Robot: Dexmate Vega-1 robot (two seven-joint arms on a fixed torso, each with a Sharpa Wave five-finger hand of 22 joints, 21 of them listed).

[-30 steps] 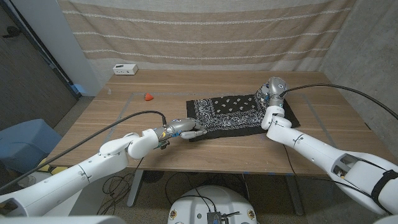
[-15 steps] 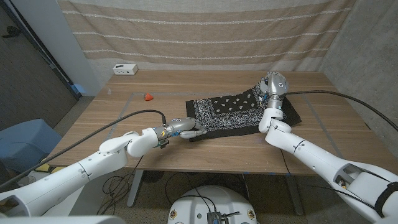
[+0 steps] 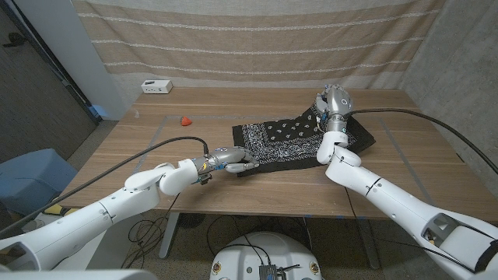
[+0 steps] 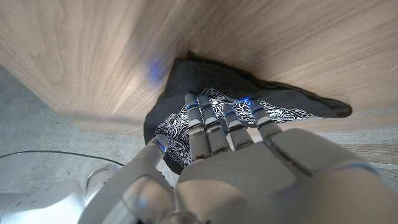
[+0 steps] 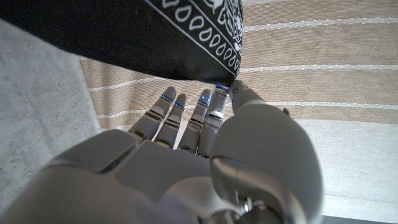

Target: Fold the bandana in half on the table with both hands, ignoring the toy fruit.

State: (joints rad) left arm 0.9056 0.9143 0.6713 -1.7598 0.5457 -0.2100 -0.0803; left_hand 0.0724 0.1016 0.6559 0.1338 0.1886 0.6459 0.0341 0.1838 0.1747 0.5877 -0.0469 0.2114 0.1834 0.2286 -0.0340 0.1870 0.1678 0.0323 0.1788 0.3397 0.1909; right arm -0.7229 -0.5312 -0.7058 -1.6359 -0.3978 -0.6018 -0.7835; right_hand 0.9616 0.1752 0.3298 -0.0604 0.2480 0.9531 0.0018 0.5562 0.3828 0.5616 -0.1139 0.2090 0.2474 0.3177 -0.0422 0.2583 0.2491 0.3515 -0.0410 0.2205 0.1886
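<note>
- Striped curtain hangs behind the wooden table, and the black bandana lies right of the table's middle, reaching toward the near edge.
- Left hand sits at the bandana's near-left corner; in the left wrist view its fingers lie stretched over the cloth, and I cannot tell whether the thumb has the corner pinched.
- Right hand is raised at the bandana's far-right corner; in the right wrist view the thumb and a fingertip pinch the cloth edge, which drapes from that point.
- Doing this step well, in my judgement, means both hands securing matching corners of 1 edge before carrying it over; the left grip should be confirmed first, or the fold will skew.
- Lift both corners evenly and keep the cloth lightly taut so the crease runs straight.
- Bare wood lies to the bandana's left and along the far edge, giving room to sweep.
- Near edge is close to the left hand, so cloth could slide off there.
- Orange toy fruit and a white box sit well apart toward the far-left corner, out of the fold's path.
</note>
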